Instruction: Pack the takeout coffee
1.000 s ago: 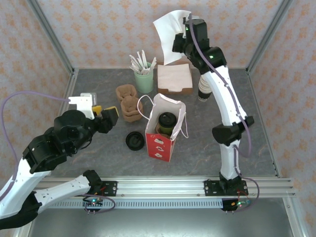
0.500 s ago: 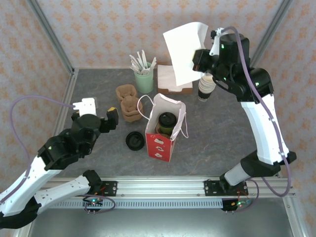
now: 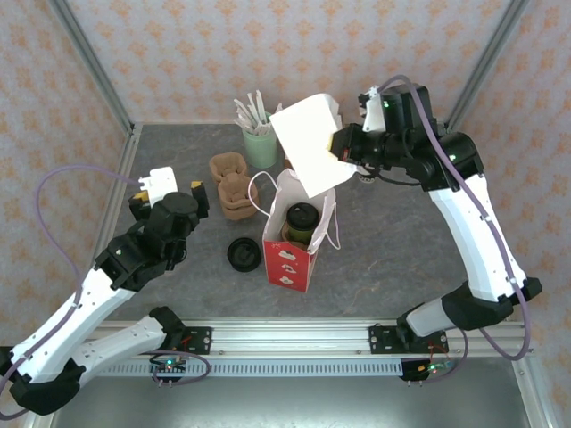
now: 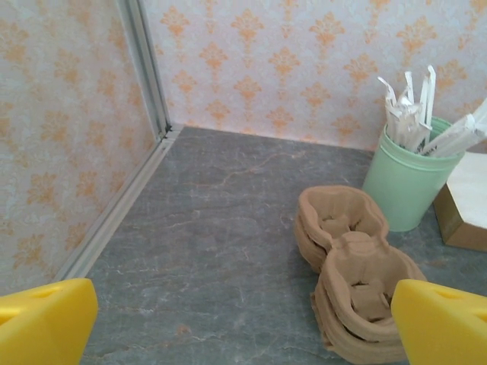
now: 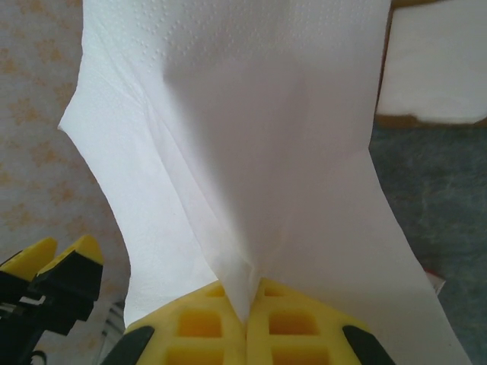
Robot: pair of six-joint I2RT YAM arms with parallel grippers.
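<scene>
The takeout coffee point(image 3: 302, 220), a dark green paper cup under a round black lid, stands upright inside the open red-and-white paper bag point(image 3: 287, 263) in the middle of the tabletop point(image 3: 384, 250). By the bag's far rim, the right claw point(image 5: 247, 308) has its yellow fingertips pressed together on a thin, embossed white napkin point(image 5: 243, 137), which fans out creased from the pinch. The left claw point(image 4: 243, 323) is spread wide, holding nothing. It is over the grey stone-patterned surface, near stacked brown moulded-pulp cup carriers point(image 4: 354, 281) and a smooth mint-green cup point(image 4: 399, 186) of paper-wrapped sticks.
</scene>
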